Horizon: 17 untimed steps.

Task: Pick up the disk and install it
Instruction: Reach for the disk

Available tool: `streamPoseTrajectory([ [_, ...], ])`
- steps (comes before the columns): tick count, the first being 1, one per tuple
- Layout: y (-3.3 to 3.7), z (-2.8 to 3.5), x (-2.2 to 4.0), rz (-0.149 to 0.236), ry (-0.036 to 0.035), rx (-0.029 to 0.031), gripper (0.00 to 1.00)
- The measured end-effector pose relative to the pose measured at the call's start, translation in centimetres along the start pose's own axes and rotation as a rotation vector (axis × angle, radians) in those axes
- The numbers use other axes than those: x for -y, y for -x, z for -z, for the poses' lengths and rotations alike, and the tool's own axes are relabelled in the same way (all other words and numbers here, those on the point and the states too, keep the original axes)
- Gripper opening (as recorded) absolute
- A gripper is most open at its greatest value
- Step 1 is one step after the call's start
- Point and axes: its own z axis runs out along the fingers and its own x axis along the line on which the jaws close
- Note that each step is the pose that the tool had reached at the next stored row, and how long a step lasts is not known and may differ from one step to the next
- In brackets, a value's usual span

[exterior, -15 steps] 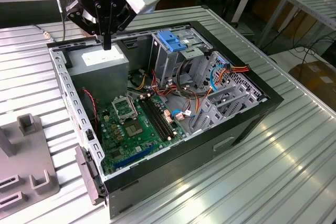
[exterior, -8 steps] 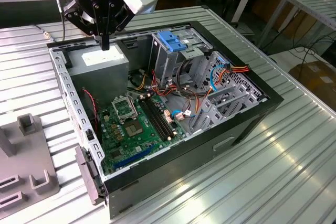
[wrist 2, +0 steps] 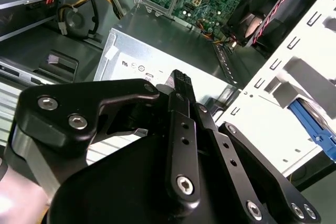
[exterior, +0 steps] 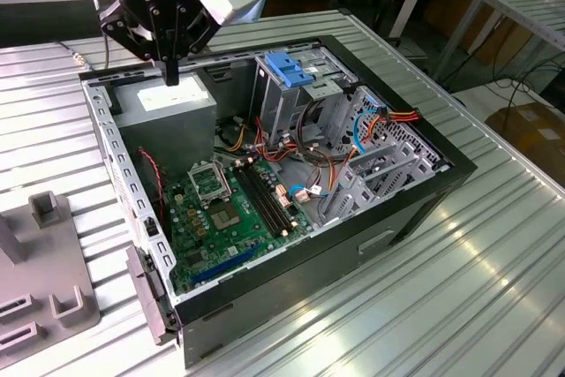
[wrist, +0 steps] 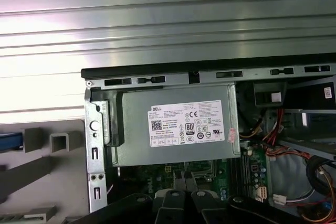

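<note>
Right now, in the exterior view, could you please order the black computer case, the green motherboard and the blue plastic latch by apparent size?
Largest: black computer case.
Then: green motherboard.
Smallest: blue plastic latch.

The motherboard [exterior: 234,209] is green, the case [exterior: 415,209] black and the latch [exterior: 287,68] bright blue. The ribbed table [exterior: 441,306] is silver, the gripper [exterior: 170,77] black.

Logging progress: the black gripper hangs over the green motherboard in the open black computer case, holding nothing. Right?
No. In the exterior view the black gripper hangs over the grey metal power supply box, not the green motherboard, in the open black computer case, holding nothing.
</note>
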Motion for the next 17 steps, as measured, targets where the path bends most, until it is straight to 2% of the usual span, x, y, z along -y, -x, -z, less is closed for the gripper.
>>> streamPoseTrajectory([
  [17,-1.14,0.03,0.09,0.0,0.0,0.0,0.1],
])
